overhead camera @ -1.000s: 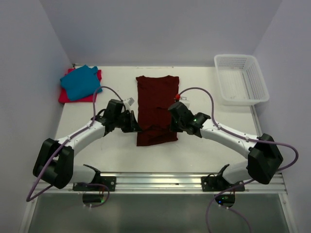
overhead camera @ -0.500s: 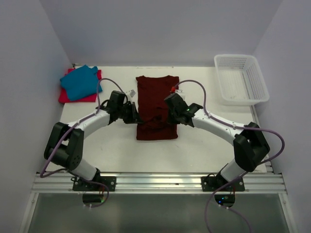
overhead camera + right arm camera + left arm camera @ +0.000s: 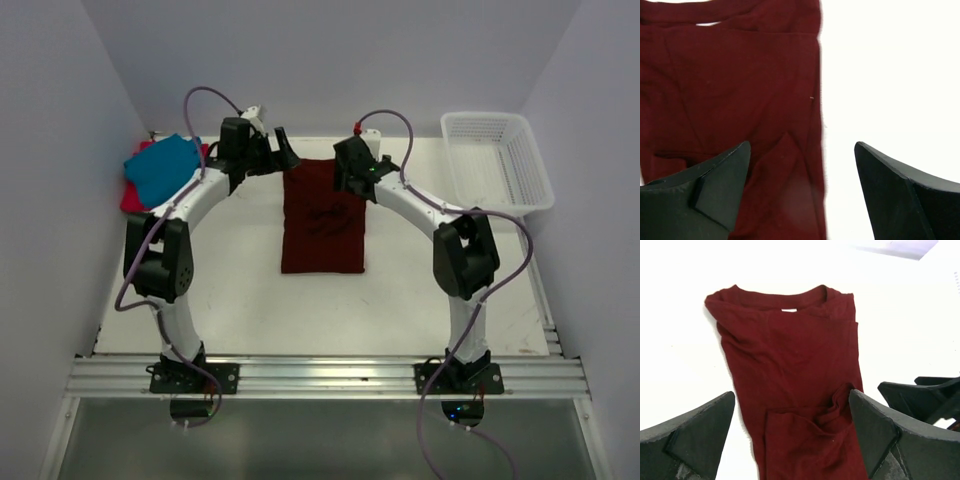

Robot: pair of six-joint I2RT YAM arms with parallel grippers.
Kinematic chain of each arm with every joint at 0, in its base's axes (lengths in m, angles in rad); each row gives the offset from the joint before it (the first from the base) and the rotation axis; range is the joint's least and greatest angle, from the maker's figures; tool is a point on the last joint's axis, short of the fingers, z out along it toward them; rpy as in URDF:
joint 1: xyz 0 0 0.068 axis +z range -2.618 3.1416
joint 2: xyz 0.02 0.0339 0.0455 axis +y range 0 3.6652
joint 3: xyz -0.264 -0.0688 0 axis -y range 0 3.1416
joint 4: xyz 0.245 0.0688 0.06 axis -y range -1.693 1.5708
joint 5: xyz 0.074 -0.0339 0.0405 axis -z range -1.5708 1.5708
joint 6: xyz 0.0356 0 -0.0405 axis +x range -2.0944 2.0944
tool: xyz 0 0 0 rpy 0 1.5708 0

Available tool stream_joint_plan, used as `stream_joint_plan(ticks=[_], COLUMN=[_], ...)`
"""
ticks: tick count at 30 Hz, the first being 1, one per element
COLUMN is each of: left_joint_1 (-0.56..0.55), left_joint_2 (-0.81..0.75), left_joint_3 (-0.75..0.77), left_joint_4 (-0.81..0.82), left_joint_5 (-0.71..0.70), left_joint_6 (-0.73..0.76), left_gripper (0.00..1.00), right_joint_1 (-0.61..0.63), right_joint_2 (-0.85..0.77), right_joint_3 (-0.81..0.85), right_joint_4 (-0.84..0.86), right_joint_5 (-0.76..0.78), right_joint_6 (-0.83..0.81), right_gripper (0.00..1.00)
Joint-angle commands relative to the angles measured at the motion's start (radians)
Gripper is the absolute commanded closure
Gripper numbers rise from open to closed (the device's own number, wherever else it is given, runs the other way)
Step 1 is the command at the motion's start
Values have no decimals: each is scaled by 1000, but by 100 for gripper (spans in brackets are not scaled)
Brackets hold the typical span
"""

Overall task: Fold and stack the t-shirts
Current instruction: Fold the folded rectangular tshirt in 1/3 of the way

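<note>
Near the far edge of the worktop (image 3: 230, 290), both arms reach out to the far end of the maroon t-shirt (image 3: 322, 225). The left claw (image 3: 278, 153) is at the far left corner of the cloth and the right claw (image 3: 348, 182) at its far right corner. Each claw is spread wide and holds nothing. They stand well above the cloth.

The maroon t-shirt lies flat in the middle of the worktop, folded to a narrow strip. Its long axis runs from the far edge toward the near edge, so from both claws the cloth stretches back toward the arm bases. Both arms are about equally near to it.

The left wrist view shows the collar (image 3: 782, 295) at the end away from the fingers, and closer to them a turned-over layer with a crumpled fold. The surface is otherwise rather smooth.

The teal t-shirt (image 3: 162, 168) lies on the red-pink t-shirt (image 3: 135, 200) in the far left corner, so the left arm is nearer to that stack. The white mesh basket (image 3: 497, 205) stands in the far right corner. I judge that the strip needs one more fold across its long axis.
</note>
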Motion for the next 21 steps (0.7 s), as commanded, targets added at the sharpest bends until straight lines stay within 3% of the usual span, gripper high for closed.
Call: stream_joint_plan(ticks=[1,10,11,13,14,16,17,19,21], left_joint_1=[0,-13,-13,-11,-11,-8,-8,-8,-8], left_joint_2=[-116,-210,-201,-161,-149,-106,-92,-45,4], left_joint_3=[-52,-273,-276,-293,-302,-319,-333,-346,-360], left_joint_4=[63,198,198,201,230,264,308,382,463], left_joint_5=[-60,20,26,49,92,133,155,239,337], left_joint_6=[28,-25,-24,-18,-19,-39,-48,-80,-132], left_gripper=[0,0,0,4,18,40,60,76,80], right_joint_1=[3,-6,-16,-40,-49,-83,-94,-118,-141], right_joint_2=[-119,-234,-225,-199,-175,-147,-127,-89,-50], right_joint_3=[-75,-273,-271,-256,-250,-230,-219,-199,-193], right_joint_4=[53,142,142,135,139,145,145,165,194], right_joint_5=[72,-26,-67,-161,-190,-253,-323,-386,-513], right_joint_6=[-57,-76,-74,-65,-60,-48,-41,-34,-8], right_gripper=[11,19,22,40,67,100,100,100,100])
